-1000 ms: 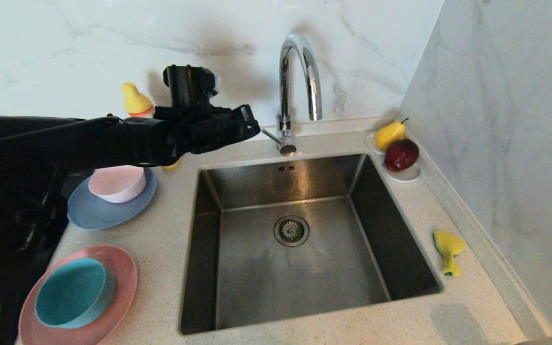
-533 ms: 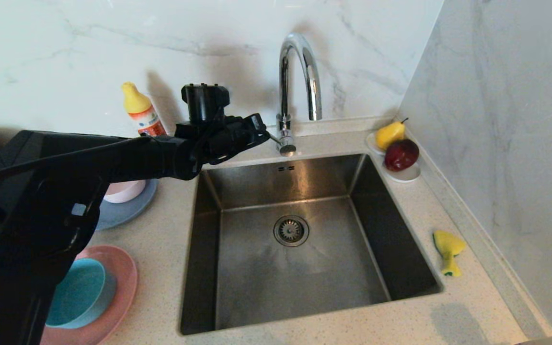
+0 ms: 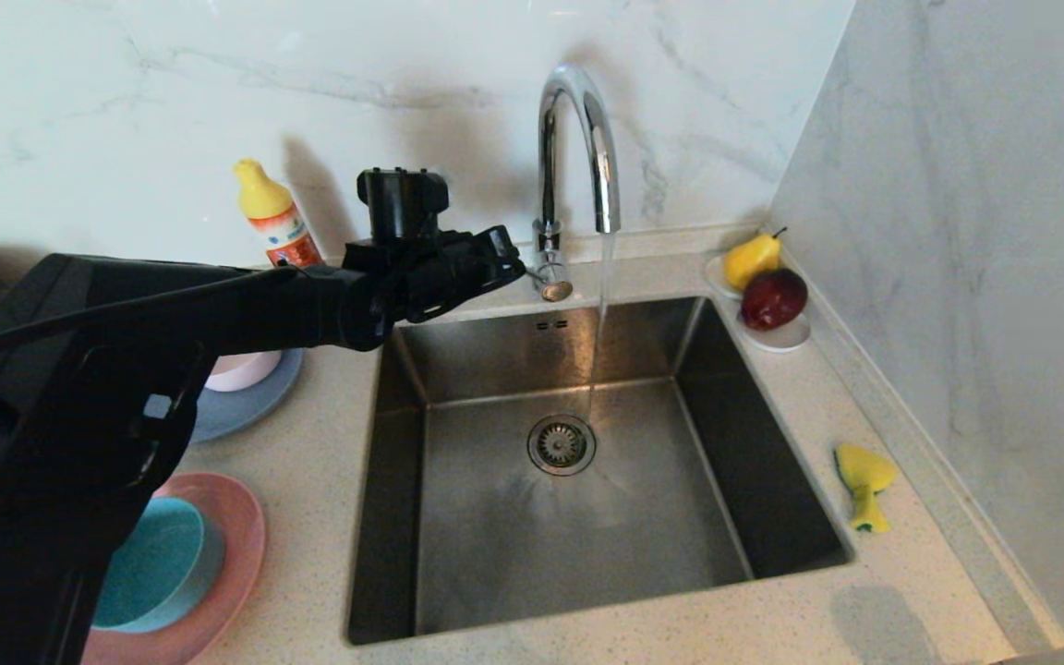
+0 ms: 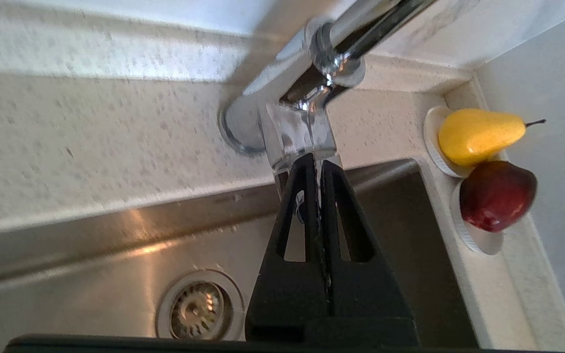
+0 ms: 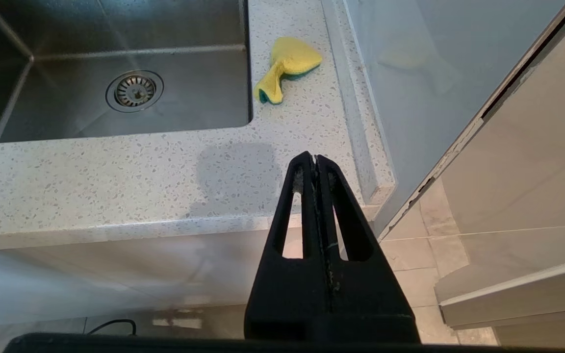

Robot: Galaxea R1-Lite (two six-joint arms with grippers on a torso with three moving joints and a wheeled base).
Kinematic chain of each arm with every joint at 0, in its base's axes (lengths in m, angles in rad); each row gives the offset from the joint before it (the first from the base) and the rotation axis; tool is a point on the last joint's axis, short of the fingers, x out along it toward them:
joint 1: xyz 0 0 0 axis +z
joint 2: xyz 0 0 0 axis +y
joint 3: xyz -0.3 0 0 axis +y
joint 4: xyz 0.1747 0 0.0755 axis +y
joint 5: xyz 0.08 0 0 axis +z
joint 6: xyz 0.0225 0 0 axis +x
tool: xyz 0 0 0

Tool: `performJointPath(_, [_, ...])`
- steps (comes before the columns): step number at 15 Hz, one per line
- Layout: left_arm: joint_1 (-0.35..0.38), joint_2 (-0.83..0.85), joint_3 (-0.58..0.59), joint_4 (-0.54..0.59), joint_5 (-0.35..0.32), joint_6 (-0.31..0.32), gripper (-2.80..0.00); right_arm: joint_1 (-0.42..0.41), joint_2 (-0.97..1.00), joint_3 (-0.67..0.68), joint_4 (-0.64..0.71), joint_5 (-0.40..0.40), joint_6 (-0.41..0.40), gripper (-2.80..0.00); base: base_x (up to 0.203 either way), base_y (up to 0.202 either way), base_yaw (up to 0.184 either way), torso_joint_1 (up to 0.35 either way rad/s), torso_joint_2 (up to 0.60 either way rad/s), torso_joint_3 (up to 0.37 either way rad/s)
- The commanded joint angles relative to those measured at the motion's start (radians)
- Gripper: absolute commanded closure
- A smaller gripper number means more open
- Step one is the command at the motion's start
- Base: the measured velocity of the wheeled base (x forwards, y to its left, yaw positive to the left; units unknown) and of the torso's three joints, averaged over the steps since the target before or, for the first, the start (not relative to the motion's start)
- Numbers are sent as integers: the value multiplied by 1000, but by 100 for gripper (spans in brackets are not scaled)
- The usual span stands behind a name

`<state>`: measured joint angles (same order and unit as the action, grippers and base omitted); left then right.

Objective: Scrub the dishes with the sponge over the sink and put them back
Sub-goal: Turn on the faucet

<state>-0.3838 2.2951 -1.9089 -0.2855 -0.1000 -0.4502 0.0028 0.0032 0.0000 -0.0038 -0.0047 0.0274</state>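
Left gripper (image 3: 512,259): you see it with its fingers pressed together on nothing, tips at the tap's lever (image 3: 546,282); whether they touch it, the head view is too crowded to say.
Tap (image 3: 574,139): water is running from its spout into the sink (image 3: 587,573), landing beside the drain (image 3: 562,444).
Right gripper (image 5: 316,162): parked above the counter's front edge, fingers closed and empty.
Sponge (image 3: 863,485): lying crumpled on the counter to the sink's right.
Dishes: your grey-blue plate (image 3: 250,402) carries the pale pink bowl (image 3: 241,369); nearer, the salmon-pink plate (image 3: 232,545) carries the teal bowl (image 3: 158,563), all left of the sink and partly hidden by the left arm.
Bottle (image 3: 275,217): standing at the back wall.
Fruit: pear (image 3: 752,259) and red apple (image 3: 774,297) on a white dish at the sink's far right corner.
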Motion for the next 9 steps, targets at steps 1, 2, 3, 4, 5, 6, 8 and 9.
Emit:
performJointPath(1, [-10, -5, 10, 23, 2, -21, 0, 0, 0, 0, -1, 0, 0, 0, 0, 0, 0, 0, 0, 0])
performJointPath(2, [-12, -8, 16, 35, 2, -25, 0, 0, 0, 0, -1, 0, 0, 0, 0, 0, 0, 0, 0, 0])
performJointPath(3, [-12, -15, 21, 38, 2, -27, 0, 0, 0, 0, -1, 0, 0, 0, 0, 0, 0, 0, 0, 0])
performJointPath(4, [-13, -19, 27, 40, 2, -27, 0, 0, 0, 0, -1, 0, 0, 0, 0, 0, 0, 0, 0, 0])
performJointPath(5, [-13, -28, 31, 40, 3, -27, 0, 0, 0, 0, -1, 0, 0, 0, 0, 0, 0, 0, 0, 0])
performJointPath(6, [-13, -31, 28, 39, 7, -27, 0, 0, 0, 0, -1, 0, 0, 0, 0, 0, 0, 0, 0, 0])
performJointPath(8, [-11, -64, 10, 39, 43, -25, 0, 0, 0, 0, -1, 0, 0, 0, 0, 0, 0, 0, 0, 0])
performJointPath(9, [-6, -94, 11, 41, 52, -25, 0, 0, 0, 0, -1, 0, 0, 0, 0, 0, 0, 0, 0, 0])
